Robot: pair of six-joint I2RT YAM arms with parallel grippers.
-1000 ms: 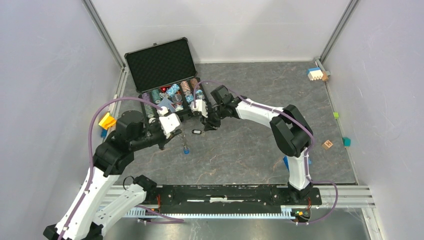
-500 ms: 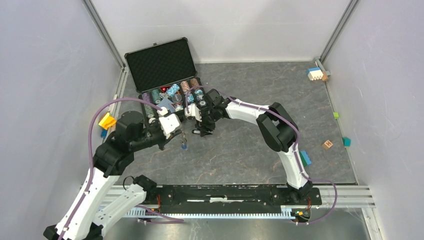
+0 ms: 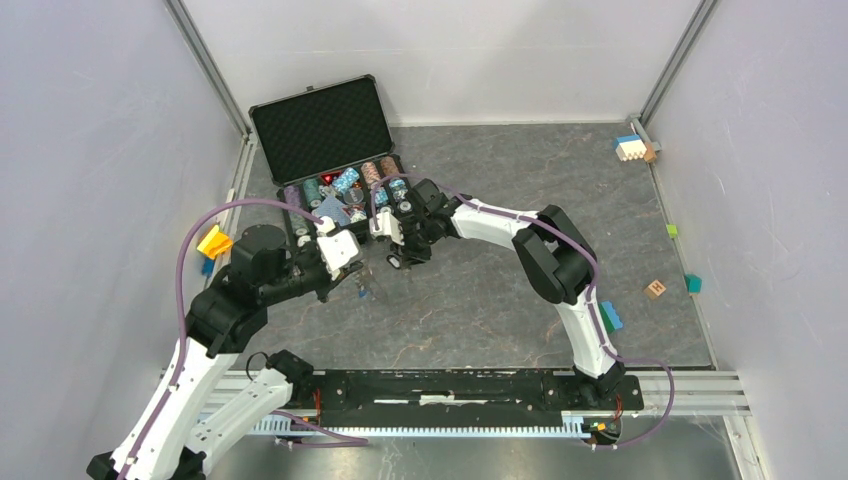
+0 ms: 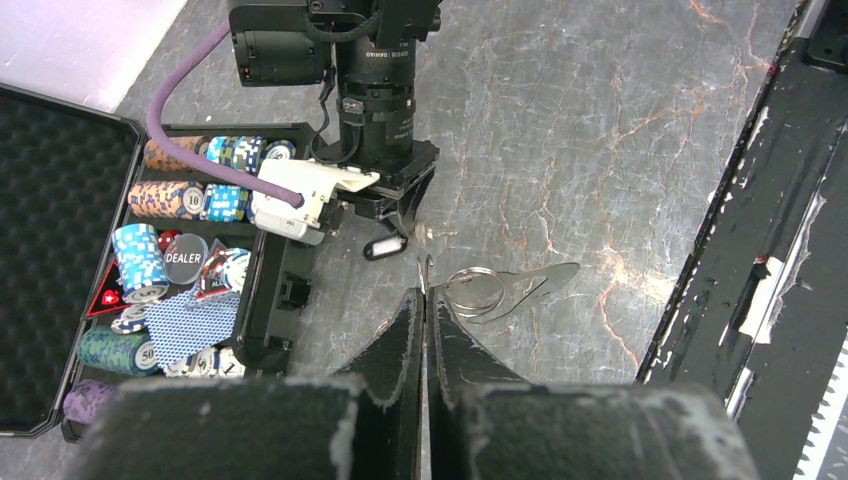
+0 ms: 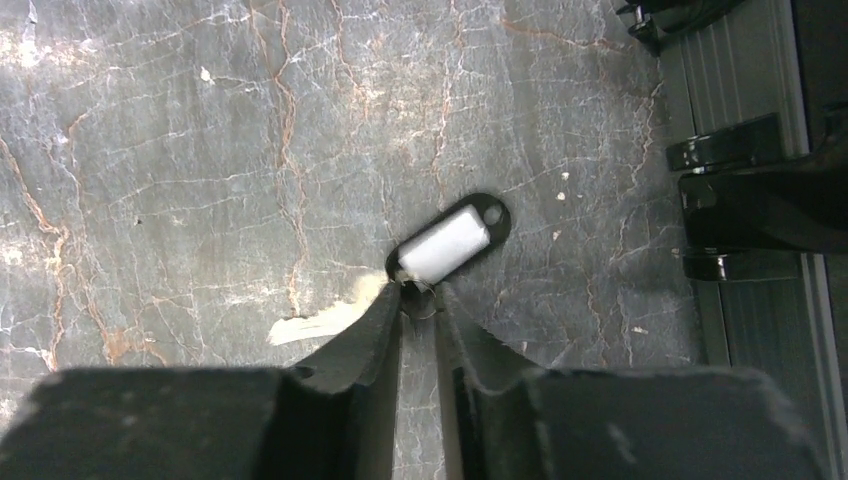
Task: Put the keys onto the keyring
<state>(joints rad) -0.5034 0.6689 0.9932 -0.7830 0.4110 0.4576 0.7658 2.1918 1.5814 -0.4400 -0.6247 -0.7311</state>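
My left gripper (image 4: 424, 292) is shut on a thin wire keyring (image 4: 478, 291). The ring sticks out past the fingertips, and a silver key (image 4: 540, 279) lies on it. In the top view the left gripper (image 3: 356, 279) holds the ring well above the floor, with a small blue tag (image 3: 366, 293) hanging below. My right gripper (image 5: 420, 296) stands just beyond it. Its jaws are closed to a narrow gap on the small ring of a key with a black-and-white tag (image 5: 449, 240). The tag lies flat on the floor and also shows in the left wrist view (image 4: 385, 246).
An open black case (image 3: 322, 128) of poker chips (image 4: 140, 265) stands just behind both grippers. A yellow piece (image 3: 213, 241) lies at the left wall. Small blocks (image 3: 655, 289) sit along the right side. The black base rail (image 4: 760, 250) runs along the near edge.
My right gripper has swung left and come down onto the black-and-white tag. My left gripper has stayed where it was, still holding the keyring and blue tag.
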